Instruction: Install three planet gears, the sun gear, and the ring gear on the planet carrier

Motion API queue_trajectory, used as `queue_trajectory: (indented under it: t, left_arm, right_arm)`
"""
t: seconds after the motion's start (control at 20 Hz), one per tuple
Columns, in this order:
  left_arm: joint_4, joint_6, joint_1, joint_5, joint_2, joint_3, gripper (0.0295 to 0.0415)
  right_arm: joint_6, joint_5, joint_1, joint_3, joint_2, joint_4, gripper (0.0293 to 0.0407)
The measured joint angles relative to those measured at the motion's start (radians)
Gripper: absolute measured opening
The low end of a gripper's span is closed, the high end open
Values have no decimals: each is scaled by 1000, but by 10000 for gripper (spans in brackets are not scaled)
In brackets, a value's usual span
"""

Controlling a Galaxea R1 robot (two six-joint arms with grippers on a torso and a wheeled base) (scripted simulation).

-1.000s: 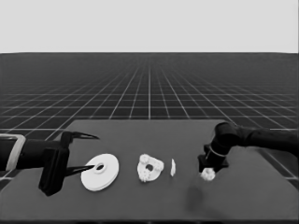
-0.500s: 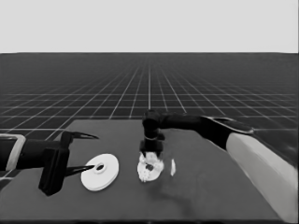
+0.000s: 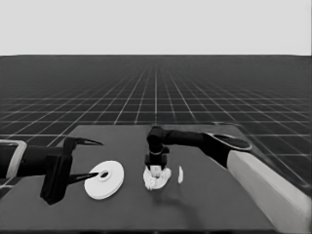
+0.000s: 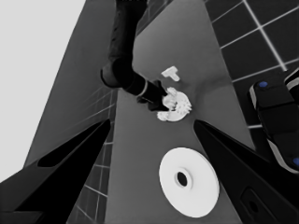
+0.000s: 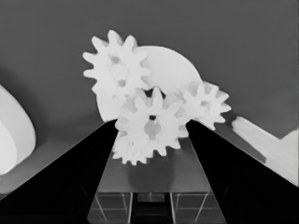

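Here, right gripper (image 3: 156, 169) at frame centre over the smaller round part (image 3: 157, 179), jaws pinching a gear (image 5: 150, 125), three gears (image 5: 117, 71) already seated, larger round part (image 3: 104, 179) lower left between the waiting left gripper's (image 3: 87, 160) spread jaws, thin white piece (image 3: 180, 174) just right, dark worktop (image 3: 219, 209).

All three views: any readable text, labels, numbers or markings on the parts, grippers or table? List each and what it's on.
None. No text, number or sign shows on the larger round part, the smaller round part, the gears, the thin white piece, the table, the left gripper or the right gripper.
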Motion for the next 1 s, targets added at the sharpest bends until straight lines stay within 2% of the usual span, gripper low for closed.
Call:
queue_trajectory:
  t: [1.0]
  left_arm:
    - [0,0,0,0,0,0,385]
  right_arm:
    - [150,2,-19,-5,-1,-4,309]
